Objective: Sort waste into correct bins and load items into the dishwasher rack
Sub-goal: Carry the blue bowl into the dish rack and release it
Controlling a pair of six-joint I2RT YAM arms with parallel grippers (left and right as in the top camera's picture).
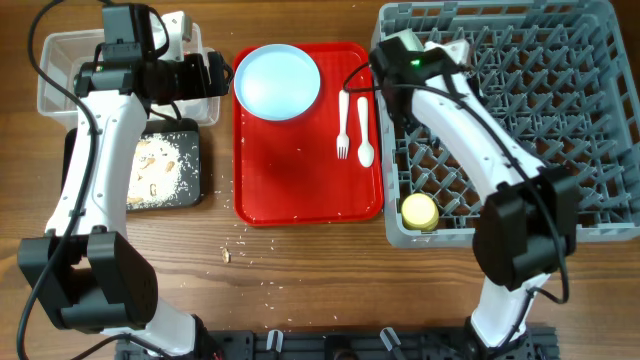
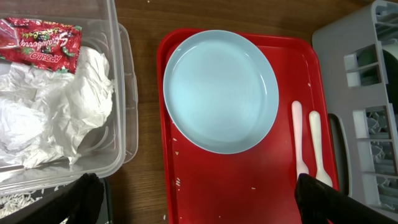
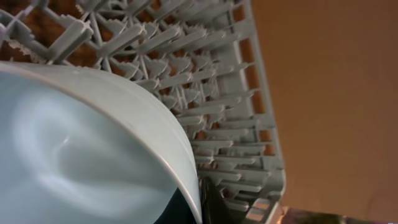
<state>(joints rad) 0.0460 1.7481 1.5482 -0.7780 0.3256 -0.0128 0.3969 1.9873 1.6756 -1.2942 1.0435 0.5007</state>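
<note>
The pale blue plate (image 1: pixel 278 82) (image 2: pixel 221 90) lies at the back of the red serving tray (image 1: pixel 300 180). The white fork (image 1: pixel 342 125) (image 2: pixel 298 137) and spoon (image 1: pixel 365 130) (image 2: pixel 316 143) lie on the tray's right side. My left gripper (image 1: pixel 215 72) (image 2: pixel 205 202) is open and empty, hovering between the clear tub (image 1: pixel 60 60) and the plate. The tub holds the red wrapper (image 2: pixel 43 43) and the white napkin (image 2: pixel 56 106). My right gripper (image 1: pixel 450 50) (image 3: pixel 202 199) is shut on the rim of a pale blue bowl (image 3: pixel 81 155) over the grey rack's (image 1: pixel 560 120) back-left corner. A yellow cup (image 1: pixel 419 210) sits in the rack's front-left corner.
The black tray (image 1: pixel 190 190) with beige food scraps (image 1: pixel 155 165) lies in front of the tub. Crumbs (image 1: pixel 228 255) are scattered on the wooden table before the red tray. The rack's upright pegs (image 3: pixel 205 93) stand close under the bowl.
</note>
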